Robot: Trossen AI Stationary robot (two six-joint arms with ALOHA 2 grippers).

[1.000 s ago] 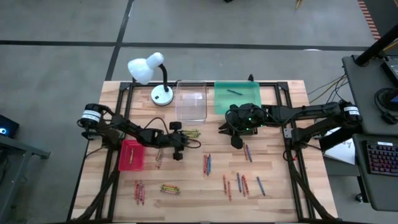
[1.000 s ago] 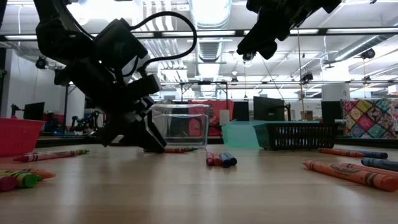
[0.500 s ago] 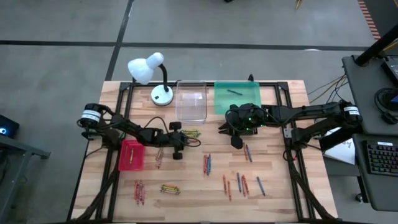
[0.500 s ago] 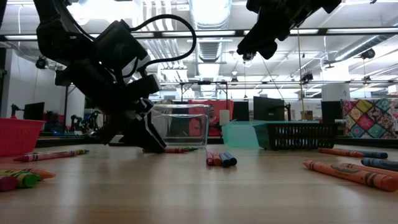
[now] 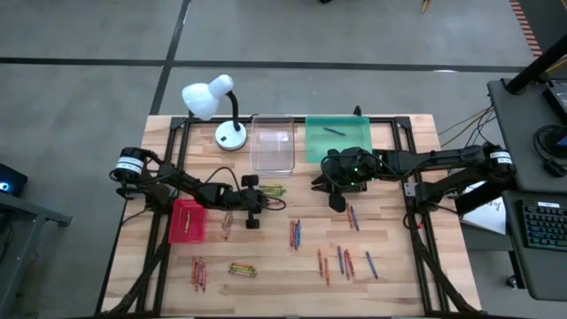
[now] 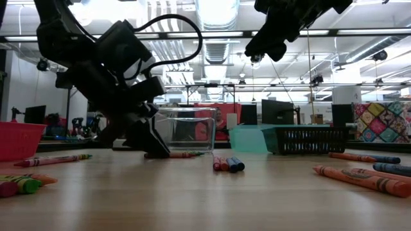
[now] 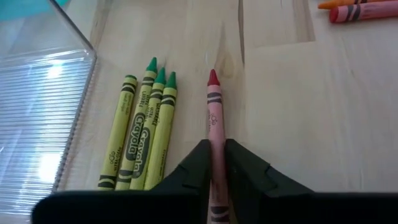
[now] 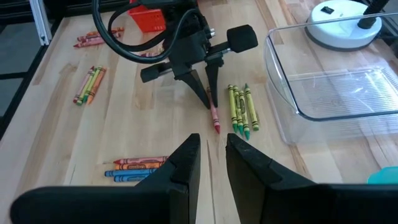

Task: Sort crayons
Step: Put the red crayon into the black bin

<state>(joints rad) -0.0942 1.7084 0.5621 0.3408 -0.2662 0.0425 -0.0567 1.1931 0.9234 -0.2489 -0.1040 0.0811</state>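
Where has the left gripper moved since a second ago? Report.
No: left gripper stays beside the clear tray, now closed on the red crayon.

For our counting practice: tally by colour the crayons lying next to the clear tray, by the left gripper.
Yellow-green crayons: 4
Red crayon, between the left gripper fingers: 1
Total: 5

Red crayon (image 7: 214,121) flat on wood beside four yellow-green crayons (image 7: 138,143); other crayons (image 5: 341,260) scattered in clusters.
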